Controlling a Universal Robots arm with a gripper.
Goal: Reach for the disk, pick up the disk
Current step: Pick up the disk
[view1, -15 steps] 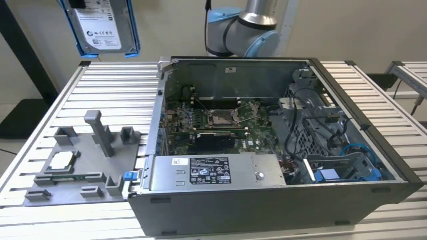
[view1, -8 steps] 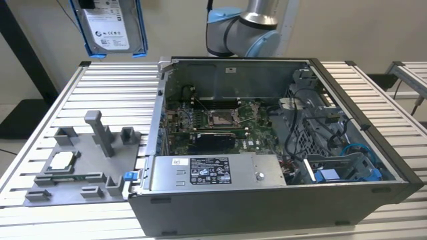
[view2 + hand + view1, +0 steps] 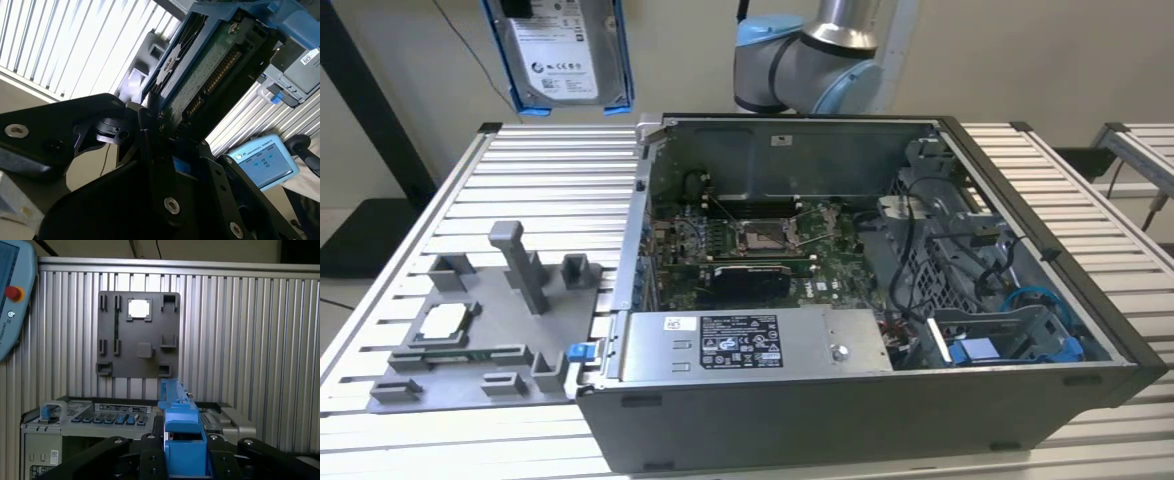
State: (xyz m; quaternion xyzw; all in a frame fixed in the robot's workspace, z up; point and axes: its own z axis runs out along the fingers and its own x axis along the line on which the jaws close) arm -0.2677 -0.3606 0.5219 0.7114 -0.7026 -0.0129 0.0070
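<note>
The exterior view stands off the arm, looking down at a slant across the slatted table [image 3: 547, 160] into the open computer case [image 3: 854, 410]. The first wrist view looks straight down from high above, with the disk [image 3: 182, 440] edge-on close under it. The second wrist view sits tilted, tight against the disk's board side. The exterior and first wrist views share the grey fixture plate [image 3: 467, 340].

disk [image 3: 562, 52] above table [image 3: 520, 180], fixture plate [image 3: 483, 300] on table beside computer case [image 3: 854, 420]

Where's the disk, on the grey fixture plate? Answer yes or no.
No; in the exterior view the disk hangs in the air, clear of the grey fixture plate.
</note>
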